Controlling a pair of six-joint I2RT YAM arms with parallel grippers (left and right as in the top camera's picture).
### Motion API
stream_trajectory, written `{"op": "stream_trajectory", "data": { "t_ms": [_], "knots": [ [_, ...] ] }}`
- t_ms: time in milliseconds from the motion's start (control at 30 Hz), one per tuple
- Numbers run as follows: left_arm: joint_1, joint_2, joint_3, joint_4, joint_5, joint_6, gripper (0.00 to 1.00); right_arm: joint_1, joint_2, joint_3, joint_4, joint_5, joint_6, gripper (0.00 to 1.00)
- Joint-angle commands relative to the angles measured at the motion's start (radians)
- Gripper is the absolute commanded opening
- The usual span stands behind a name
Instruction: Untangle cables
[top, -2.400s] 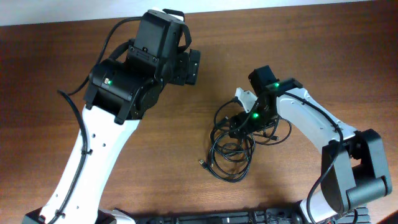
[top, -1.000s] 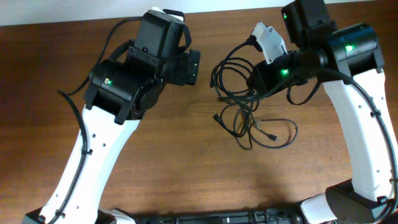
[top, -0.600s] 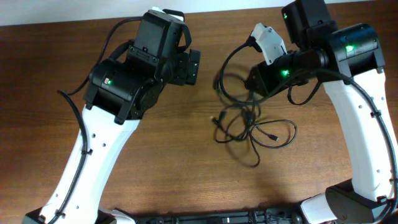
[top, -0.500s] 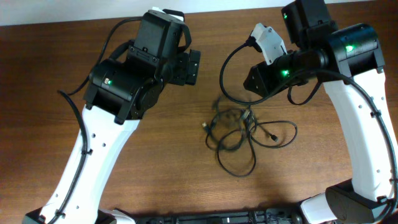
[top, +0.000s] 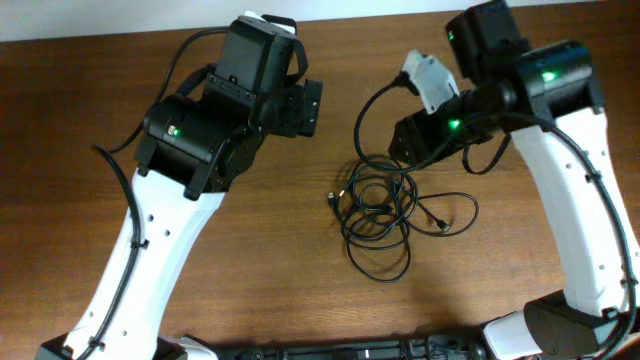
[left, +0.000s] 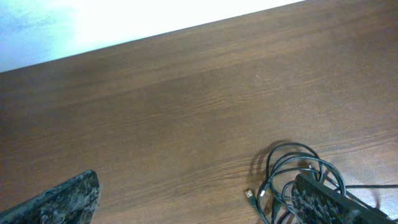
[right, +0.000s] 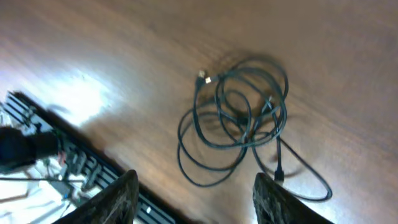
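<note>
Cables (top: 378, 218) lie in a loose knot of loops on the table (top: 250, 290), below the right gripper (right: 194, 193), whose jaws are spread and hold nothing. They look light, limp and springy; a free plug end or outer loop seems the best hold. Left gripper (left: 193, 196), also spread wide, has the bundle partly hidden behind one finger. Crossings are hard to trace.

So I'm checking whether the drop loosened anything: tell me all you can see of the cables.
The cables are thin black cords, heaped in overlapping loops flat on the brown wooden table, still tangled. One small plug end pokes out at the heap's left, another lies inside a separate loop to the right. Nothing holds them: the right end effector hangs open above, apart.
</note>
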Motion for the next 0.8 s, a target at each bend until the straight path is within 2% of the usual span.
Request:
{"op": "stream_trajectory", "data": {
  "t_ms": [0, 233, 467, 567, 600, 633, 700, 733, 767],
  "knots": [
    [0.004, 0.000, 0.017, 0.001, -0.010, -0.012, 0.99, 0.004, -0.005, -0.141, 0.052, 0.015, 0.008, 0.60],
    [0.004, 0.000, 0.017, 0.001, -0.010, -0.012, 0.99, 0.004, -0.005, -0.496, 0.261, 0.000, 0.039, 0.64],
    [0.004, 0.000, 0.017, 0.001, -0.010, -0.012, 0.99, 0.004, -0.005, -0.774, 0.449, 0.001, 0.267, 0.64],
    [0.004, 0.000, 0.017, 0.001, -0.010, -0.012, 0.99, 0.003, -0.005, -0.821, 0.492, 0.002, 0.301, 0.64],
    [0.004, 0.000, 0.017, 0.001, -0.010, -0.012, 0.99, 0.003, -0.005, -0.840, 0.531, 0.003, 0.351, 0.64],
    [0.004, 0.000, 0.017, 0.001, -0.010, -0.012, 0.99, 0.003, -0.005, -0.850, 0.558, 0.005, 0.387, 0.67],
    [0.004, 0.000, 0.017, 0.001, -0.010, -0.012, 0.99, 0.004, -0.005, -0.873, 0.618, 0.005, 0.458, 0.83],
    [0.004, 0.000, 0.017, 0.001, -0.010, -0.012, 0.99, 0.004, -0.005, -0.887, 0.647, 0.005, 0.496, 0.94],
    [0.004, 0.000, 0.017, 0.001, -0.010, -0.012, 0.99, 0.003, -0.005, -0.907, 0.687, 0.005, 0.544, 0.99]
  ]
}}
